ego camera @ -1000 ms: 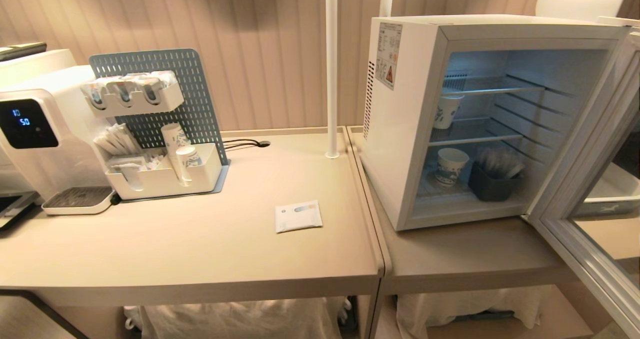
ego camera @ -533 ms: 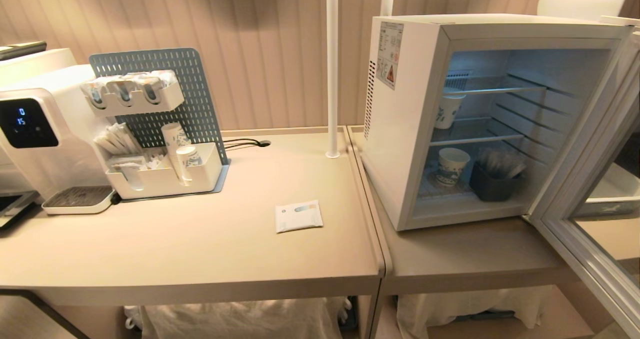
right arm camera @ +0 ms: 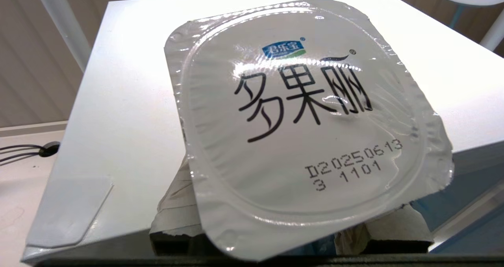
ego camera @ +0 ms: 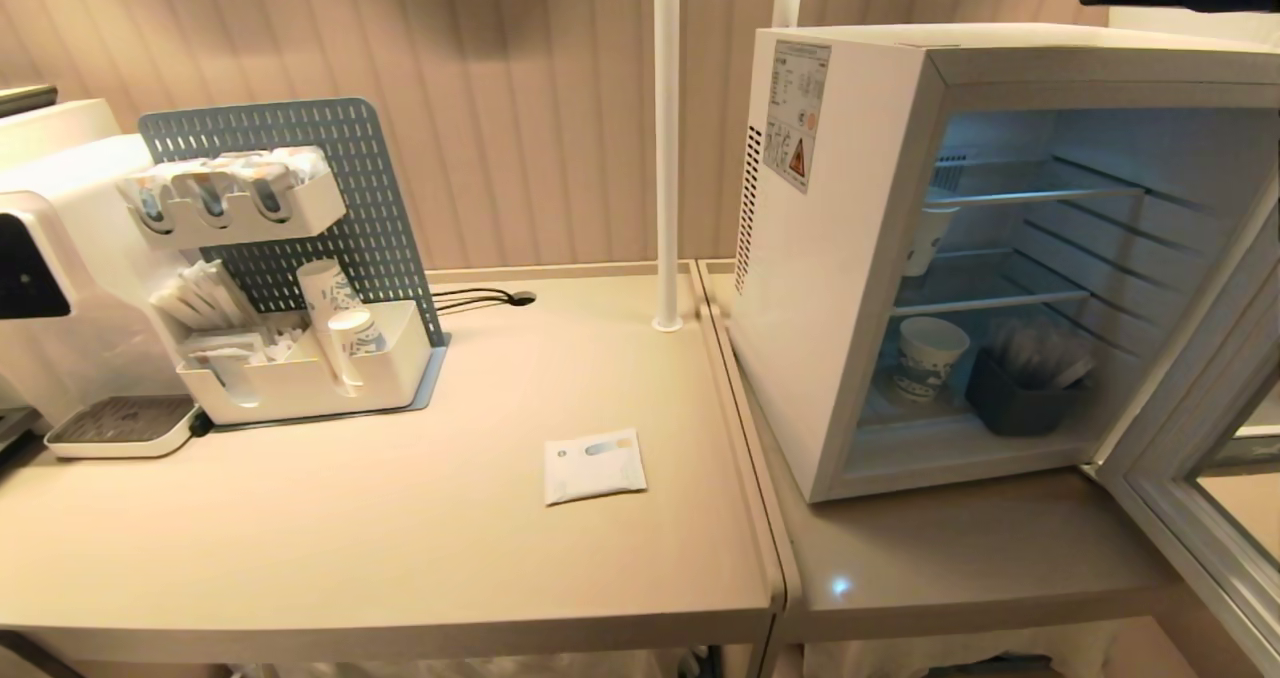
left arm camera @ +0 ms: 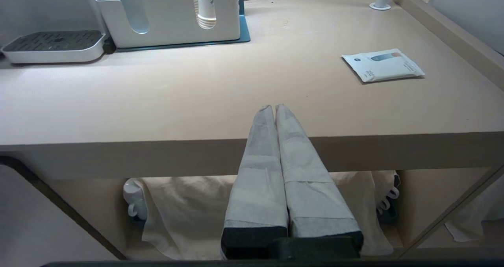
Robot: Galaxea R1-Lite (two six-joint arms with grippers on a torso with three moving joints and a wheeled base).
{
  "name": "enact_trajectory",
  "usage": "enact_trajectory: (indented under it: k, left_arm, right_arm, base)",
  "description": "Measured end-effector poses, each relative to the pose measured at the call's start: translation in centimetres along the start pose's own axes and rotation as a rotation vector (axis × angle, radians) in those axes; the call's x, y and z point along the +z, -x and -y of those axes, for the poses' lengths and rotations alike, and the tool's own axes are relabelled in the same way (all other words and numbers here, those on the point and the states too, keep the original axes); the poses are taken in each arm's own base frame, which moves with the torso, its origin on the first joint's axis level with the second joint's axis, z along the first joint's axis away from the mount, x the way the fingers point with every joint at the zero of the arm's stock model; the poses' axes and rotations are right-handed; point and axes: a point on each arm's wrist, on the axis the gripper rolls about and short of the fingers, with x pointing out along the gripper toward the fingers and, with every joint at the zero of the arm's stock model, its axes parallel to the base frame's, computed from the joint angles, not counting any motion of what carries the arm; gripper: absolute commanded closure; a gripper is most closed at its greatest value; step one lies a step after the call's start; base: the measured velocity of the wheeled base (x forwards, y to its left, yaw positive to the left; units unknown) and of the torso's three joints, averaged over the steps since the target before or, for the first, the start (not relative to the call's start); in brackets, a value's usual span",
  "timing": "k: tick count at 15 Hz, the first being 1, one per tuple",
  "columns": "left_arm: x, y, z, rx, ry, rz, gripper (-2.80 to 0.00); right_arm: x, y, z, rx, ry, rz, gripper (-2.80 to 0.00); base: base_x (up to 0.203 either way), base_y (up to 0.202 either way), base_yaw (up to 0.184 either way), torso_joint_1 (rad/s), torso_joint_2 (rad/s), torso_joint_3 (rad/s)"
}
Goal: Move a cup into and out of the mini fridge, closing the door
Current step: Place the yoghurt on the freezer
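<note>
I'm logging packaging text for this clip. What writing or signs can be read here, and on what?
"多果丽": the cup lid.
"君乐宝": blue logo on that lid.
"D20250613 3 1101": date stamp on that lid.
Warning triangle: sticker on the mini fridge; its text is too small.
Sachet print: too small.

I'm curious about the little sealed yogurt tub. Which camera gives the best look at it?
The right wrist view: the cup fills it, foil lid facing the camera, held in the right gripper above the mini fridge. The head view and the left wrist view show nothing of the cup.
</note>
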Motion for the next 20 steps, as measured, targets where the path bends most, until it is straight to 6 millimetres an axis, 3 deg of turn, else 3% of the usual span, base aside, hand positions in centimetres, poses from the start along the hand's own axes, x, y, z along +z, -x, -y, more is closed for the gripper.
enact_trajectory:
  k: [3,14,15,20]
  left_arm:
    - [0.0,0.0,0.0,0.0,0.0,0.0,0.0]
    - [0.0,0.0,0.0,0.0,0.001,0.0,0.0]
    - [0.0,0.0,0.0,0.0,0.001,0.0,0.0]
    - [0.0,0.0,0.0,0.0,0.001,0.0,0.0]
  right_arm:
    - [0.1,-0.7,0.1,0.021,-0.013,0.034,0.0]
    - [-2.9,-5.0,-1.1,0.05,-0.042,-0.045,0.0]
    - [-3.0,-5.1,-1.2,0.054,-0.045,-0.046,-2.8]
    - [-3.1,-5.2,-1.2,0.059,-0.046,-0.045,-2.8]
  base:
    - [0.0,0.0,0.0,0.0,0.0,0.0]
    - [0.0,0.0,0.0,0.0,0.0,0.0]
    - [0.0,0.0,0.0,0.0,0.0,0.0]
    - [0.0,0.0,0.0,0.0,0.0,0.0]
